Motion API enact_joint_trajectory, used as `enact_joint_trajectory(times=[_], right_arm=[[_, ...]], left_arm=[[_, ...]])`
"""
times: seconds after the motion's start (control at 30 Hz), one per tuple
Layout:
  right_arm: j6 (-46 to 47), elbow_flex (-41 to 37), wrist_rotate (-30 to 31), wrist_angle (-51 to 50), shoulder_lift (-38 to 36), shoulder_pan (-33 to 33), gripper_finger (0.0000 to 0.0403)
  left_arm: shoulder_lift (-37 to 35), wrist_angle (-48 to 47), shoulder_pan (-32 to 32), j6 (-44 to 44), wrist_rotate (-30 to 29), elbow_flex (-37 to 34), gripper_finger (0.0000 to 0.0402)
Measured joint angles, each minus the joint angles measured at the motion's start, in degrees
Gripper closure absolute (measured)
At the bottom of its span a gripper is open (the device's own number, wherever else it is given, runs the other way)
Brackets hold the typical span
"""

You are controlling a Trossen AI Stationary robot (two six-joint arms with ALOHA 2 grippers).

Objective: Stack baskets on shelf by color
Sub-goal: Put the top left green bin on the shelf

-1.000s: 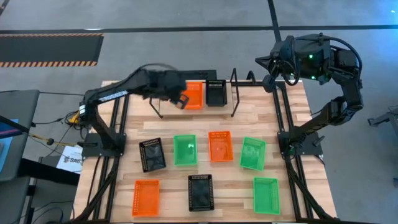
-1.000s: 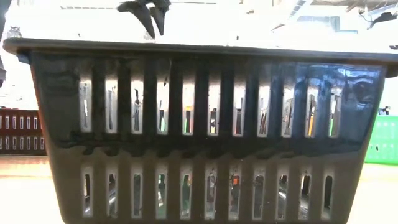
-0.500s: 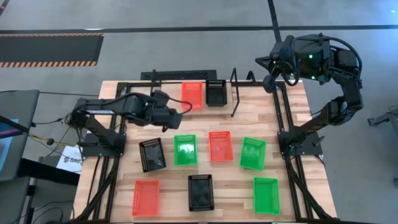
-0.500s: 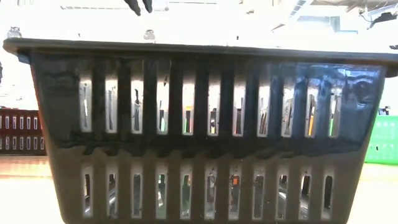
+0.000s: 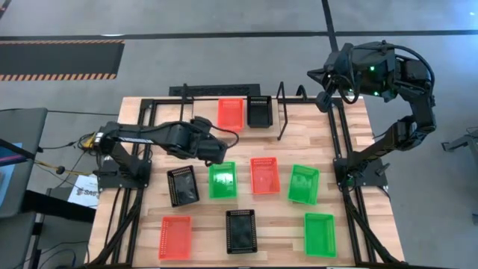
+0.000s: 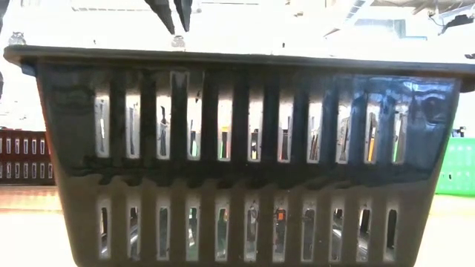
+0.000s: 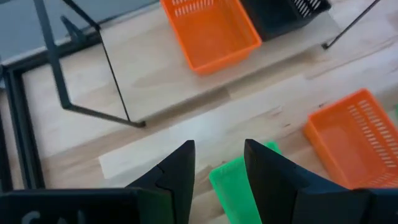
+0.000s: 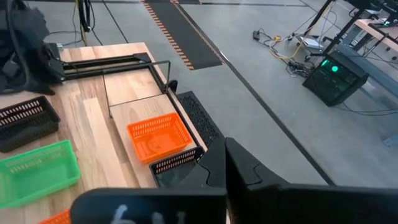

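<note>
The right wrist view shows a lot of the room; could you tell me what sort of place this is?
Probably a robotics lab or workshop: bare grey concrete floor, orange-and-black hazard-striped floor mat, loose cables running to a black electronics box with a green light.

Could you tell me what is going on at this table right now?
A two-armed robot is sorting small baskets onto a low wire shelf at the table's far edge. One orange basket and one black basket already sit there side by side. The left pincer is open and empty, hanging by the near green basket in the middle row. The right pincer is shut and parked off the table's far right corner. Seven baskets are on the tabletop.
</note>
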Motion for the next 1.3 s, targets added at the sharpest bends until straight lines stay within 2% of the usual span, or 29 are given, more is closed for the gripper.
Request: enact_joint_trajectory(times=[0.3, 0.67, 0.9, 1.3], right_arm=[[-1.1, 0.0, 0.0, 0.0, 0.0, 0.0, 0.0397], [-3.4, 0.0, 0.0, 0.0, 0.0, 0.0, 0.0397], [-3.6, 0.0, 0.0, -1.4, 0.0, 0.0, 0.0398], [-3.5, 0.0, 0.0, -2.5, 0.0, 0.0, 0.0397]], left_arm=[[8.9, 0.0, -0.2, -5.2, 7.7, 0.0, 0.0276], [18.4, 0.0, -0.2, -1.8, 17.6, 0.0, 0.0269], [17.8, 0.0, -0.8, -5.5, 16.9, -0.1, 0.0274], [4.5, 0.0, -3.0, -5.9, 5.2, -0.1, 0.0283]])
